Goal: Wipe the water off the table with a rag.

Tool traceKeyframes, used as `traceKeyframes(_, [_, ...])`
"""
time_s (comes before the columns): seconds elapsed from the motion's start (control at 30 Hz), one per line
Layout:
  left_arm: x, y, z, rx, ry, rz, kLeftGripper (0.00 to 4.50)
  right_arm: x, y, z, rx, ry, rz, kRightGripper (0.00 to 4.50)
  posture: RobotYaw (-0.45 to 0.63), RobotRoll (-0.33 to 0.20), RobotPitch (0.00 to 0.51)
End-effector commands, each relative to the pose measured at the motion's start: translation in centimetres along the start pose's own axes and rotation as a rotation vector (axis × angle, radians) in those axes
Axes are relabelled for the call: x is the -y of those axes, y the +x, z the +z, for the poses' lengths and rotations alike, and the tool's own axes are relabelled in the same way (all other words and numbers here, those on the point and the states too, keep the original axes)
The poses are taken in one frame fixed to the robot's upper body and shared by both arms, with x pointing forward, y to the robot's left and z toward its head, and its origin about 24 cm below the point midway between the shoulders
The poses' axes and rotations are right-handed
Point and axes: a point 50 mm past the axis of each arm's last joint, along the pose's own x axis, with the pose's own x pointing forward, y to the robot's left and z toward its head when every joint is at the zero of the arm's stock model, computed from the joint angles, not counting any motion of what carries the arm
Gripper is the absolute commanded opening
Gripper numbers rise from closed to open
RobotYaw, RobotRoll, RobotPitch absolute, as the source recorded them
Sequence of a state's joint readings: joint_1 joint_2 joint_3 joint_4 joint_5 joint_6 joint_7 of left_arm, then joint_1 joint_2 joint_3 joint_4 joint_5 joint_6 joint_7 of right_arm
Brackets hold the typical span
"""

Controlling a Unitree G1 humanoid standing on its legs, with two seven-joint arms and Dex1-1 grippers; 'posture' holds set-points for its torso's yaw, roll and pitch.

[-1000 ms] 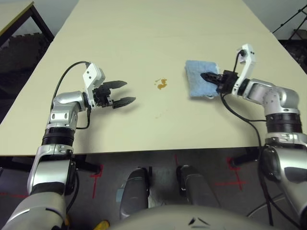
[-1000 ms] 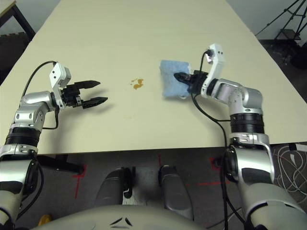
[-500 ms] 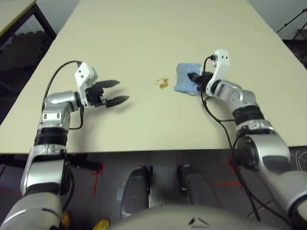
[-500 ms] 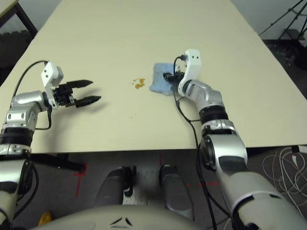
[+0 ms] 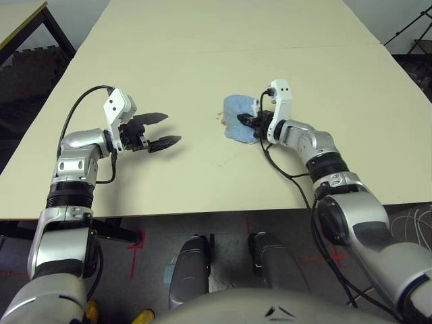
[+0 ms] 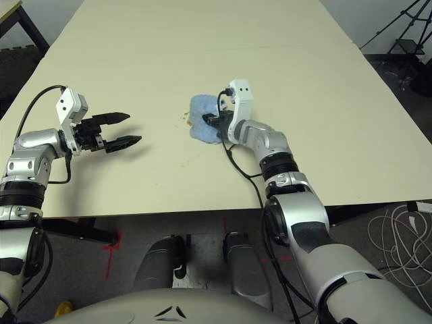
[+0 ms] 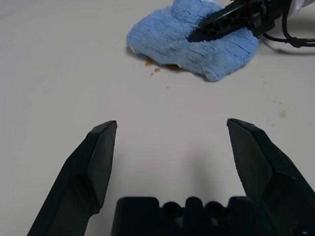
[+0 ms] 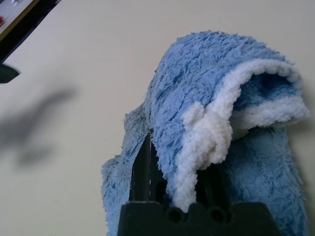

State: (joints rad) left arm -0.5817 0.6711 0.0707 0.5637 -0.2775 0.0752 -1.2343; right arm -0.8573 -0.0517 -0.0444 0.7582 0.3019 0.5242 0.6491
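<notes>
At center, the right tool (image 5: 251, 120) grips the blue rag (image 5: 236, 108) over the brown water (image 7: 173, 67) on the table (image 5: 202, 182). The left tool (image 5: 165, 130), left of center, stands open.

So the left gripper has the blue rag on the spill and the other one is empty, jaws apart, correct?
Sides swapped: the left eye view shows the right gripper has the blue rag on the spill; the left gripper is empty, jaws apart.
</notes>
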Motion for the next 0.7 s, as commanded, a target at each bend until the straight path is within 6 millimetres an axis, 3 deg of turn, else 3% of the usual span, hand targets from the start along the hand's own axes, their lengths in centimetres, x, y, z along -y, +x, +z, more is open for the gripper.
traceKeyframes(0.03, [0.1, -0.1, 0.1, 0.01, -0.001, 0.007, 4.5, -1.8, 0.8, -2.6, -0.1, 0.025, 0.093, 0.06, -0.07, 0.0, 0.121])
traceKeyframes(0.23, [0.2, 0.2, 0.1, 0.016, -0.002, 0.004, 4.5, -3.6, 0.7, -3.7, -0.145, 0.024, 0.188, 0.06, -0.07, 0.0, 0.121])
traceKeyframes(0.37, [0.3, 0.3, 0.0, 0.019, -0.003, 0.003, 4.5, -3.7, 0.4, -3.7, -0.147, 0.022, 0.192, 0.05, -0.07, 0.0, 0.123])
traceKeyframes(0.7, [0.5, 0.7, -0.1, 0.025, -0.008, -0.002, 4.5, 0.1, -0.5, -0.2, 0.008, -0.001, -0.052, 0.05, -0.08, 0.0, 0.123])
